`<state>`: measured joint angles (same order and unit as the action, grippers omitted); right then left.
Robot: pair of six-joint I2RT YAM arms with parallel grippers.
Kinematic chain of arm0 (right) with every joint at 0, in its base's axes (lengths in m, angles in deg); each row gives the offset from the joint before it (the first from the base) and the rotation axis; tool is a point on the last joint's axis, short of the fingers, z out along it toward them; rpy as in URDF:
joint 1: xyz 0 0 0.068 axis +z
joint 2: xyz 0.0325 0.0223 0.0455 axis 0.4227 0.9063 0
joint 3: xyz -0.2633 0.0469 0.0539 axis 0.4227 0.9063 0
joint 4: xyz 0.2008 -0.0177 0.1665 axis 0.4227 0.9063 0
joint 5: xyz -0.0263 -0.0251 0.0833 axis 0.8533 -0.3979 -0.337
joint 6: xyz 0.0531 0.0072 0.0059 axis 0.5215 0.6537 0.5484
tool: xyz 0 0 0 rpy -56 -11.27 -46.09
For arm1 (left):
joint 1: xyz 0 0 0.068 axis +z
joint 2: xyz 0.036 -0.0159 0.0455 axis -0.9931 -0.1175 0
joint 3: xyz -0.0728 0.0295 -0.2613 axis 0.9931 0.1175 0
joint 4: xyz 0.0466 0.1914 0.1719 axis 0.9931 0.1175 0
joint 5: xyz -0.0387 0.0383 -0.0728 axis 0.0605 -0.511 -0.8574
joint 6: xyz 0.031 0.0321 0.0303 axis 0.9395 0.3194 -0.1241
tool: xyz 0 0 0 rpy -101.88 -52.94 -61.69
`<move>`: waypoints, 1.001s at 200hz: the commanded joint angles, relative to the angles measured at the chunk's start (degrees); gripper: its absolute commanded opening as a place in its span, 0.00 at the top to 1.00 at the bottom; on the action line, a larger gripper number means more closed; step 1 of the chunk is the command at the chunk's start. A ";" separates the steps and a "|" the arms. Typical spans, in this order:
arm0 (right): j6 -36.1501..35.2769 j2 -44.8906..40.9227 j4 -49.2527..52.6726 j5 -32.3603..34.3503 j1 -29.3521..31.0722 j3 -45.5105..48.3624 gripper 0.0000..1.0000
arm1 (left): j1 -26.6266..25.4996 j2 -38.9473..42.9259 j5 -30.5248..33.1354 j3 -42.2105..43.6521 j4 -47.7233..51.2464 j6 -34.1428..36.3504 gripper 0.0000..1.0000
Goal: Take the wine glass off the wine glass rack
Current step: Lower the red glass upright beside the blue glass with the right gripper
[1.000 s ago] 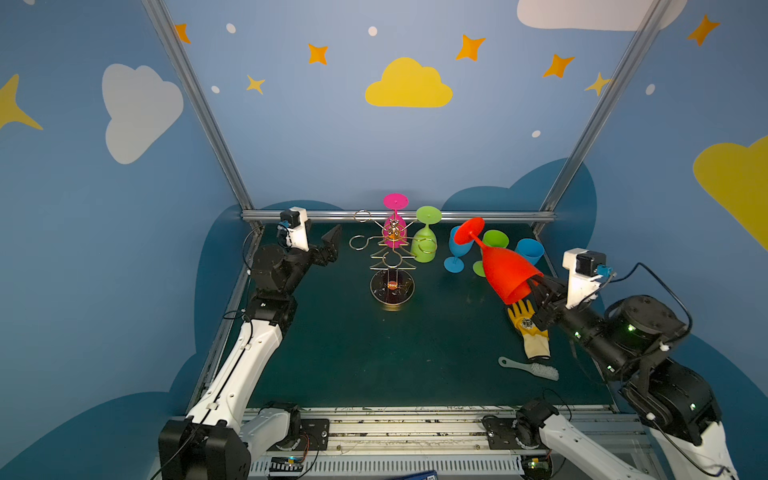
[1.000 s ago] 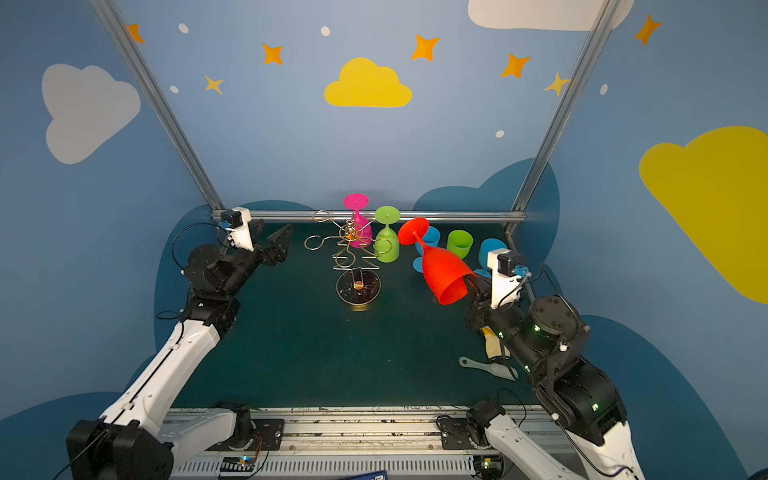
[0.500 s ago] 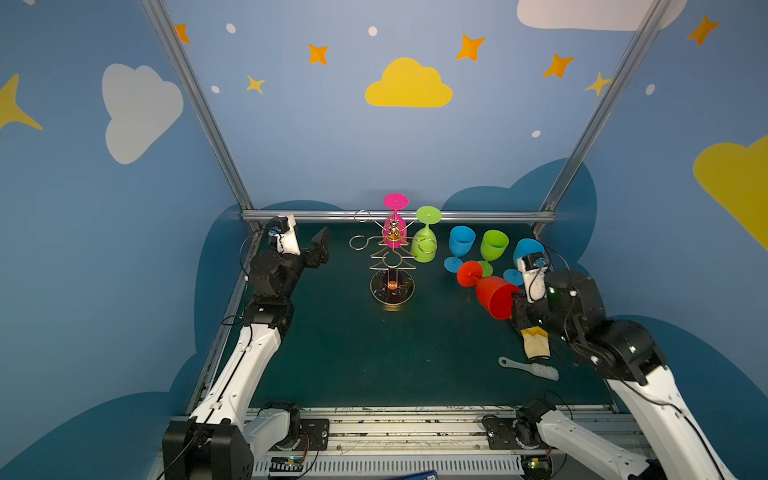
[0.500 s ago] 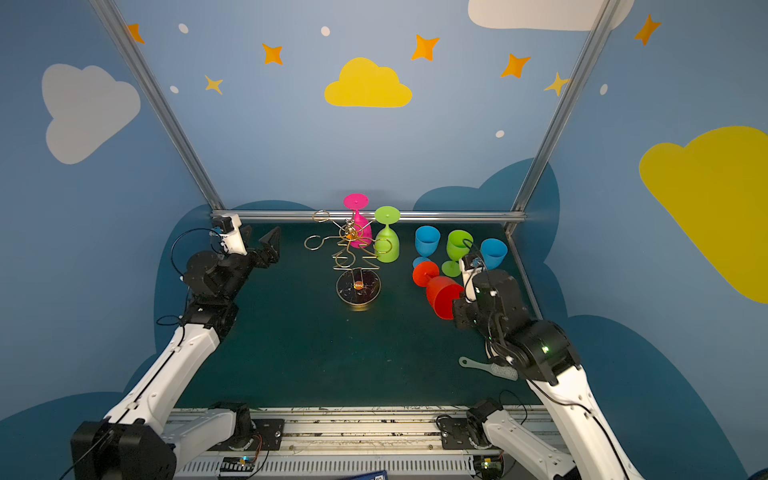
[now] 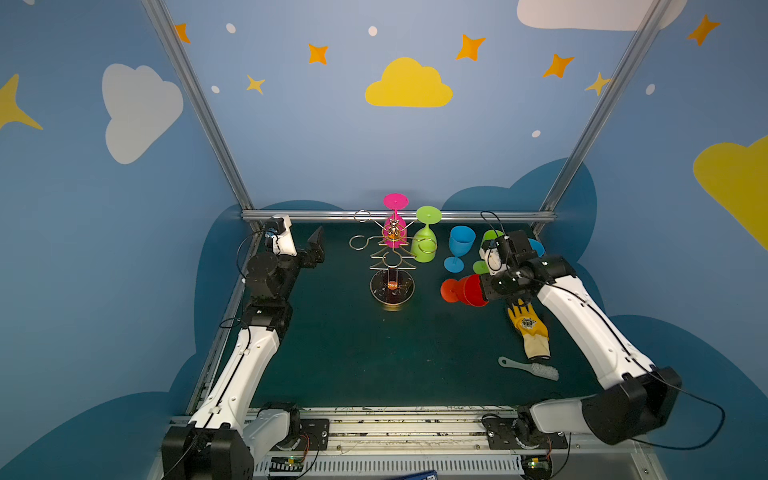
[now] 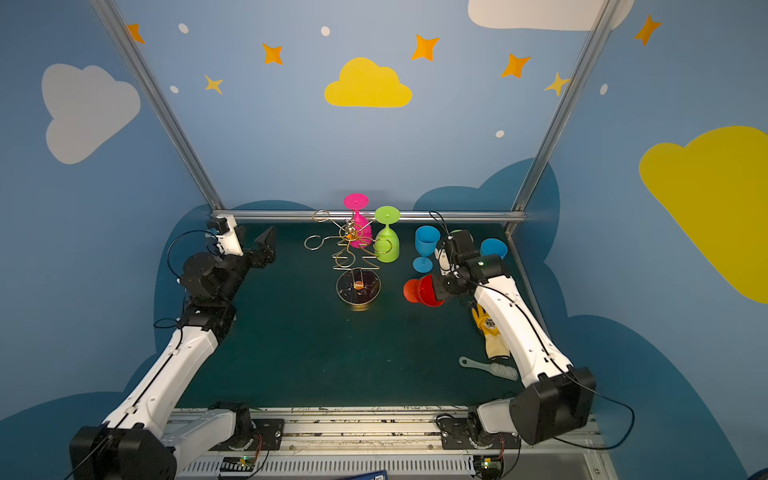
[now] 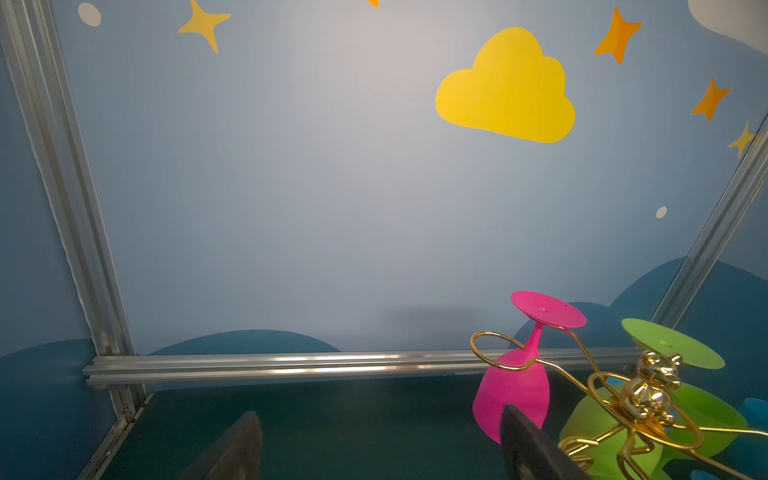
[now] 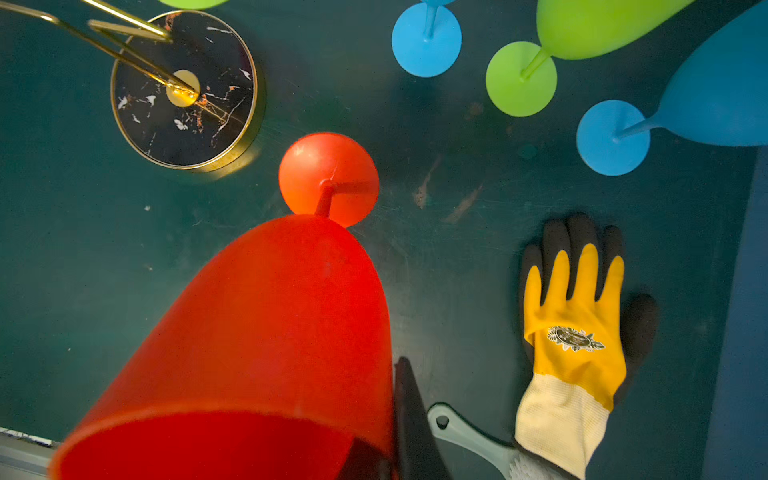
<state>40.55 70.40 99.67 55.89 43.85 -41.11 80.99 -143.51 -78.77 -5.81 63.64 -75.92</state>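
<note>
Two arms: right end effector closed on the red wine glass rim; left end effector wide open, empty, rack ahead of it.

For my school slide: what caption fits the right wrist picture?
Right end effector grips a red glass near the rack's base and a yellow glove.

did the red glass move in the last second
Yes. The red glass has dropped and shifted left in both top views, ending nearer the rack base.
</note>
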 commanded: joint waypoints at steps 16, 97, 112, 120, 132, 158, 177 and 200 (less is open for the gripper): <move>-1.18 7.87 0.86 -1.38 -1.12 -7.14 1.00 | 0.33 0.74 0.96 0.48 -0.95 0.98 0.12; 0.66 30.33 20.34 1.38 -1.83 -30.84 1.00 | 0.47 -0.14 1.05 0.44 -0.78 0.48 0.12; 0.60 30.70 18.72 0.49 -1.83 -30.07 1.00 | 0.59 0.01 1.10 0.40 -0.73 0.54 0.12; 0.60 30.58 17.68 0.11 -1.93 -29.56 1.00 | 0.55 -0.03 1.27 0.44 -0.70 0.62 0.12; 0.73 30.74 17.14 0.06 -1.97 -29.59 1.00 | 0.59 -0.07 1.39 0.49 -0.69 0.74 0.12; 0.72 31.69 17.10 0.04 -2.04 -30.85 1.00 | 0.68 -0.30 1.40 0.55 -0.73 0.45 0.12; 0.94 32.06 16.79 -0.11 -2.10 -31.17 0.93 | 0.68 -0.30 1.40 0.55 -0.68 0.41 0.12; 1.18 31.59 15.66 -1.05 -2.23 -30.93 0.86 | 0.68 -0.28 1.67 0.56 -0.56 0.61 0.11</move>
<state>41.17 101.77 115.03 56.33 41.95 -70.49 81.38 -143.69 -77.67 -5.72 63.66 -75.70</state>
